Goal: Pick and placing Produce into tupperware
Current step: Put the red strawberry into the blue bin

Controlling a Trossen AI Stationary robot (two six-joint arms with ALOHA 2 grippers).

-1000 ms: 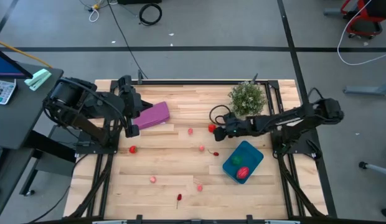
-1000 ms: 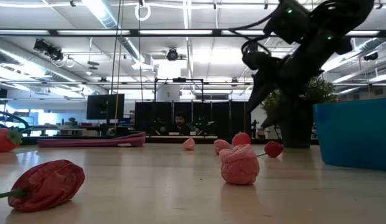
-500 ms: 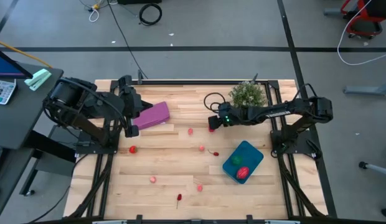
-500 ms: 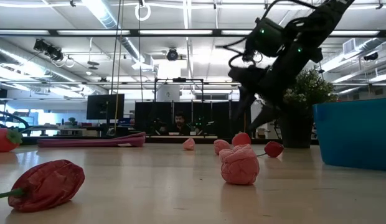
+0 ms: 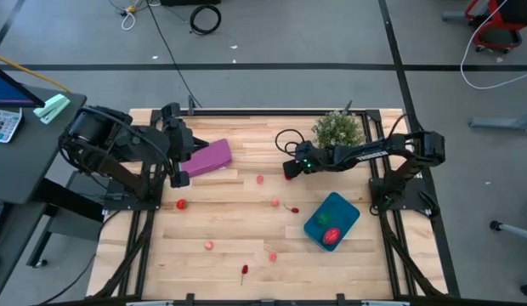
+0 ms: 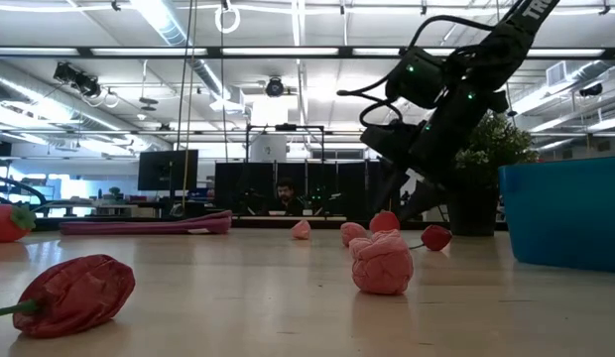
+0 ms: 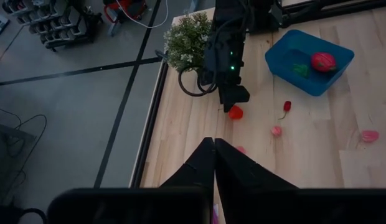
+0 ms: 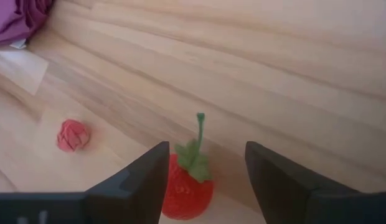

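Note:
A red strawberry-like fruit with a green stem (image 8: 188, 185) lies on the wooden table, and my right gripper (image 8: 207, 149) is open with one finger on either side of it. From above, this gripper (image 5: 288, 172) is left of the potted plant. The teal tupperware (image 5: 347, 206) sits toward the near right and holds a red piece (image 5: 331, 235) and a green piece (image 5: 323, 219). Several small red and pink produce pieces lie scattered, among them a pink one (image 5: 259, 179) and a red pepper (image 6: 74, 293). My left gripper (image 7: 214, 149) is shut and raised at the table's left, holding nothing. My right gripper slants down over the strawberry from the table's right. One finger (image 8: 146, 174) shows right against the fruit's side (image 8: 173, 186); I cannot tell whether it touches. The fruit rests on the table, stem up.
A bushy potted plant (image 5: 337, 132) stands at the far right, just behind my right arm. A flat purple object (image 5: 208, 156) lies at the far left under my left arm. A person (image 6: 285, 193) sits far back in the room.
My right gripper has swung from beside the tupperware toward the table's left and far edge, sinking a little, and now straddles the strawberry. The fruit has stayed where it was.

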